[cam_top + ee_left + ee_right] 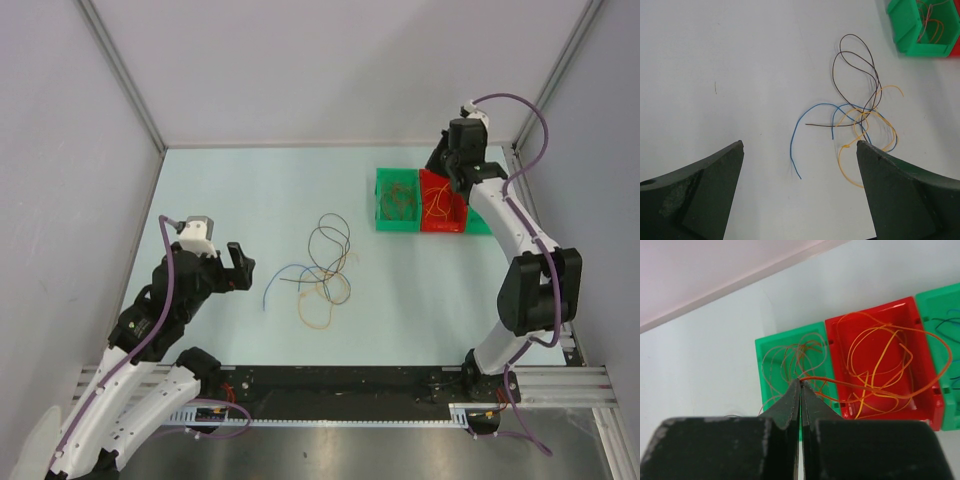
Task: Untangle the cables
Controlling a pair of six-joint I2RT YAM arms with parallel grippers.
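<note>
Ahead of the left gripper (800,145), whose jaws stand spread wide with nothing between them, the loose tangle of cables (860,110) lies flat on the table (715,60), beyond the fingertips and nearer the right-hand finger. Its long axis runs away from the jaws: brown loops (855,55) at the far end, orange loops (845,165) at the near end, where one curve comes close to the right finger's edge. A blue cable (795,135) arcs out of the knot, and its free end points back toward the gap between the jaws. The right gripper (800,382) is pressed closed, its tips over the near side of a green bin (765,347) holding thin pale brownish wires; the fingers hide that bin's near wall. An orange-red cable (900,395) meets the closed tips and runs off to their right into a red bin (870,310) of orange loops; whether it is pinched is unclear. A second green bin (940,295) is cut off at the frame edge.
</note>
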